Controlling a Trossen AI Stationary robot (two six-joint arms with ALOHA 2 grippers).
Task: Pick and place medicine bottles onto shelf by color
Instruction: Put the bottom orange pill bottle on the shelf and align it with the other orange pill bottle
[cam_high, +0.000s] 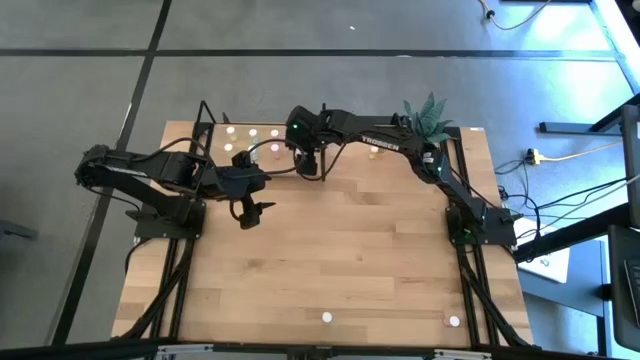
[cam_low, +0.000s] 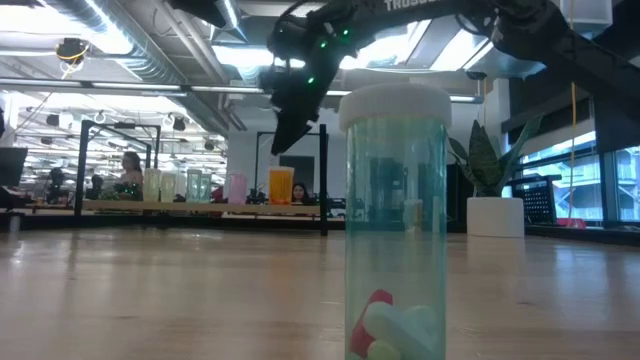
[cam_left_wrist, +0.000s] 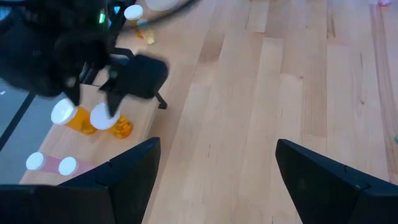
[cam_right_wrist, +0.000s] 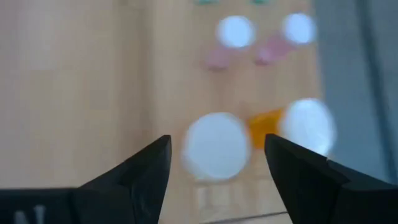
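**Watching the right arm hover over a crowded shelf, here's what's worrying me**

Hanging above the far-left end of the table, the right gripper (cam_high: 309, 163) is sitting directly over the shelf (cam_high: 262, 158) with its jaws spread and nothing between them. Right below its fingertips two orange bottles (cam_left_wrist: 93, 118) are standing almost touching each other, and a pair of pink bottles (cam_right_wrist: 239, 43) is lined up just beyond them. Green-looking ones are showing at the shelf's far end in the low view, though that's too small to be sure.

So what could be going wrong from here? My guess is the lift-off. With the fingers that close to the white caps, any sideways drift while the arm is pulling away is risking a clipped cap, and these bottles look tall and narrow, so one tipping is probably taking its neighbour with it.

Second worry: the left gripper (cam_high: 247, 208) is waiting just near of the shelf, also spread wide and empty. Both arms are working close together there, so a careless swing is asking for a bump.

Meanwhile two bottles are sitting at the near edge of the table, a near-middle bottle (cam_high: 326, 317) and a near-right bottle (cam_high: 454, 321), well apart from the shelf. One near-edge bottle (cam_low: 395, 220) is filling the low view, with pills in its bottom. Reaching those is looking like a long stretch.
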